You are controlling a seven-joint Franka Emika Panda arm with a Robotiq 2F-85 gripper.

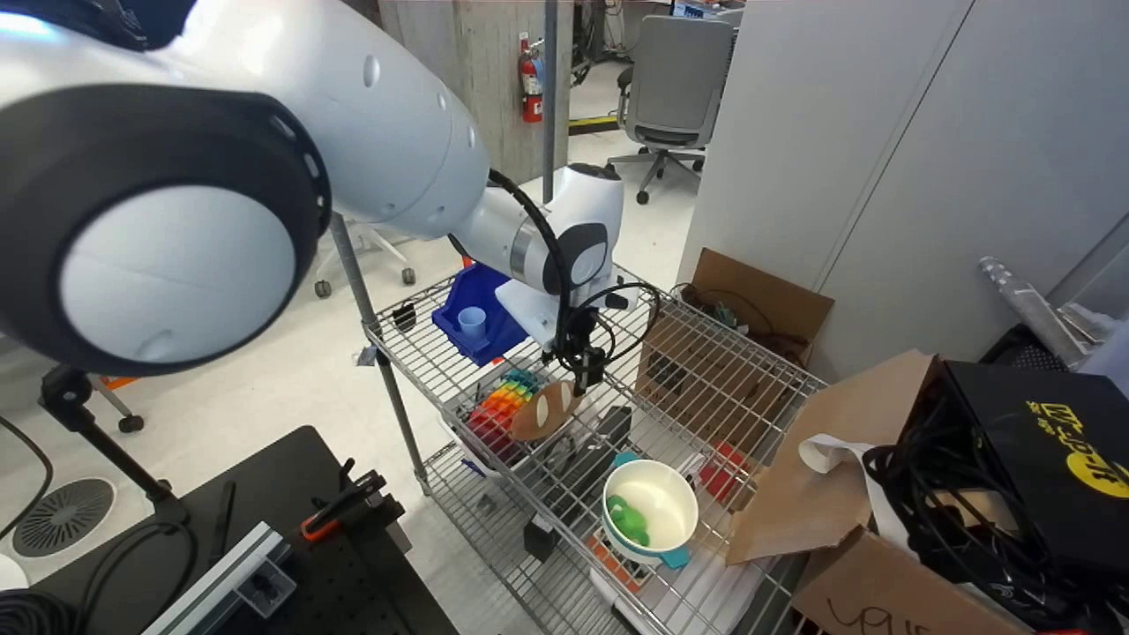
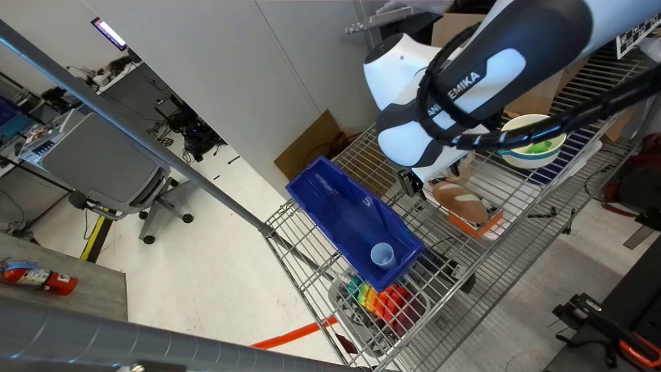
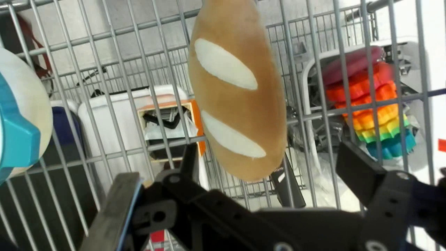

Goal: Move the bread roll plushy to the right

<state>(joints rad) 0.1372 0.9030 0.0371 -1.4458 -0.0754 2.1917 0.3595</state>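
In an exterior view the arm (image 1: 397, 132) reaches over the wire shelf (image 1: 732, 332), wrist bent and gripper (image 1: 588, 377) pointing down beside one end of the roll (image 1: 543, 413), which lies near the long edge facing the black table (image 1: 379, 586). In an exterior view the gripper hangs on the roll's inner side, away from that edge, with the blue tray (image 2: 353, 225) near the short edge. In the wrist view the fingers (image 3: 359, 170) stand spread, the roll's end showing between them.
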